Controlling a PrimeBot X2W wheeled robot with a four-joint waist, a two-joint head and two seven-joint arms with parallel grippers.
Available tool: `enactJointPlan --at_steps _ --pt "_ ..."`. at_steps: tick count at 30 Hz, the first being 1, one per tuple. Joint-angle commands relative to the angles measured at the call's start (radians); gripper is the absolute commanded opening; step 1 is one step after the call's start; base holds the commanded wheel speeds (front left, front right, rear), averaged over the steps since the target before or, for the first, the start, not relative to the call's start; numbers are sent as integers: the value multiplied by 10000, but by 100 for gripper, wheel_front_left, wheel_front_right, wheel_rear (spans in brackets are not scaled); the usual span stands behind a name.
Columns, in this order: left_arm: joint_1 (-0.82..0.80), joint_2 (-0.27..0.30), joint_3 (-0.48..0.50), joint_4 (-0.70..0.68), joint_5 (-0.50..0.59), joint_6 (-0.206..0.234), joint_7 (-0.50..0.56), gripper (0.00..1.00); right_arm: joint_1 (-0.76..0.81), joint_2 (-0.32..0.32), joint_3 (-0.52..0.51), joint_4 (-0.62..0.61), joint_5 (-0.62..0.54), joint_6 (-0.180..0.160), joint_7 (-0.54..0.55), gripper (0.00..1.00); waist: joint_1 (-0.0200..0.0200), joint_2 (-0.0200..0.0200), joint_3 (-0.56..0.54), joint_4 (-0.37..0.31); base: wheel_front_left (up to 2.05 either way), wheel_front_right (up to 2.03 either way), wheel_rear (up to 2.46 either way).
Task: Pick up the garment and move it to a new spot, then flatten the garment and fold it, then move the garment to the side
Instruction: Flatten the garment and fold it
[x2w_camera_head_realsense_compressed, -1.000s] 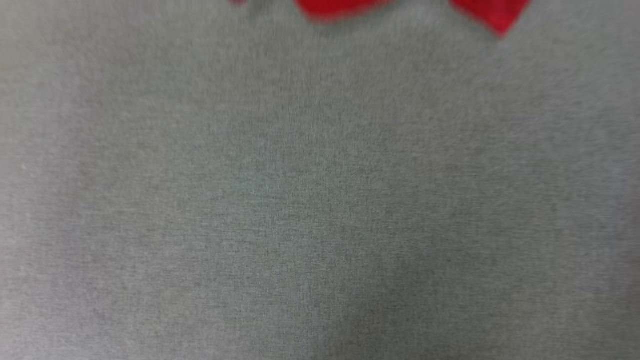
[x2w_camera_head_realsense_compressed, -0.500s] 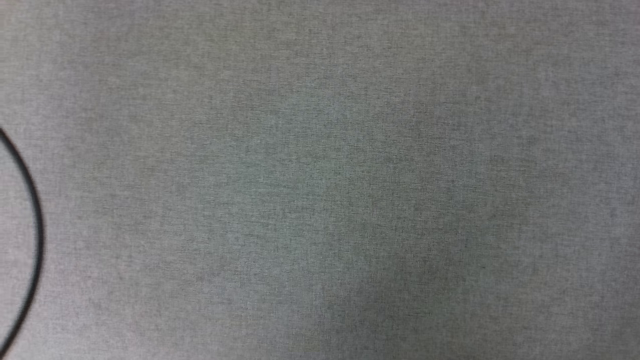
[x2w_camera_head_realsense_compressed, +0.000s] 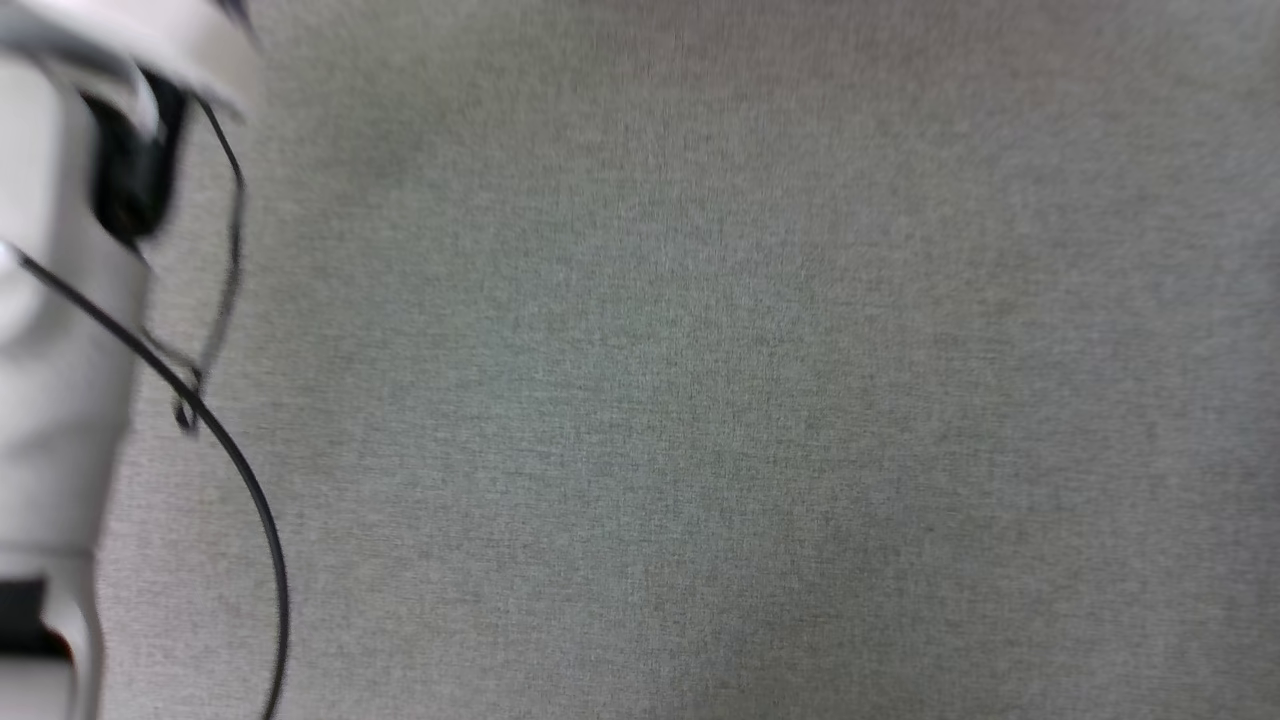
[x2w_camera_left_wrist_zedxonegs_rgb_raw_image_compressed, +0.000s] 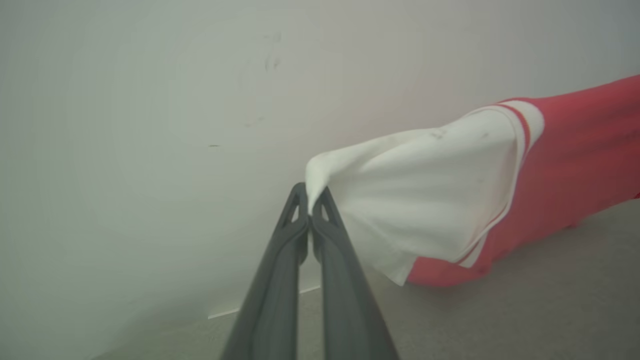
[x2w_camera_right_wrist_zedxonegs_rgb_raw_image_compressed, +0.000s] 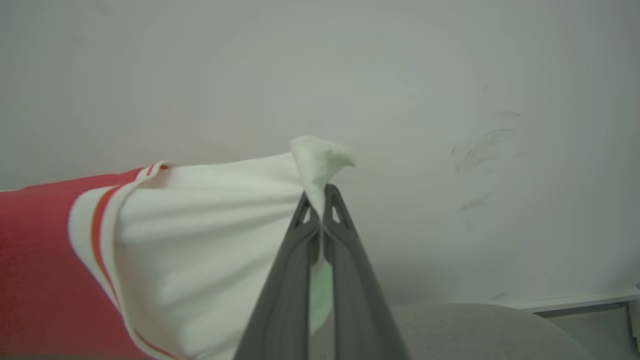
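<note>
Between left pincer (x2w_camera_left_wrist_zedxonegs_rgb_raw_image_compressed: 311, 200) tips, garment (x2w_camera_left_wrist_zedxonegs_rgb_raw_image_compressed: 425, 200) sleeve.

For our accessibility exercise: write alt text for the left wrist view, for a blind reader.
The left tool, shut, pinches the garment by its white sleeve tip; its red body stretches right over a grey surface, a pale wall behind.
</note>
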Motion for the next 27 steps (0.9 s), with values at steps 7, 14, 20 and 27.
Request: enactJointPlan --at_steps 7,14,20,27 --pt "2619 -21 -253 -361 -353 7 -60 0 2664 -34 882 -380 1491 -25 -164 0 -1 0 -1516 -68 0 0 0" --pt "5106 -200 -451 -605 -925 133 164 0 5615 -222 1766 -1321 2976 -24 -72 0 -1 0 -2606 -166 0 0 0" --pt "6659 -283 -630 -856 -1258 316 360 0 7653 -422 2128 -1952 3753 -24 12 0 -1 0 -3246 -172 0 0 0" --pt "8071 -232 -955 -965 -1345 505 607 0 9259 -553 2469 -2375 4057 -24 236 0 -1 0 -3870 -248 0 0 0"
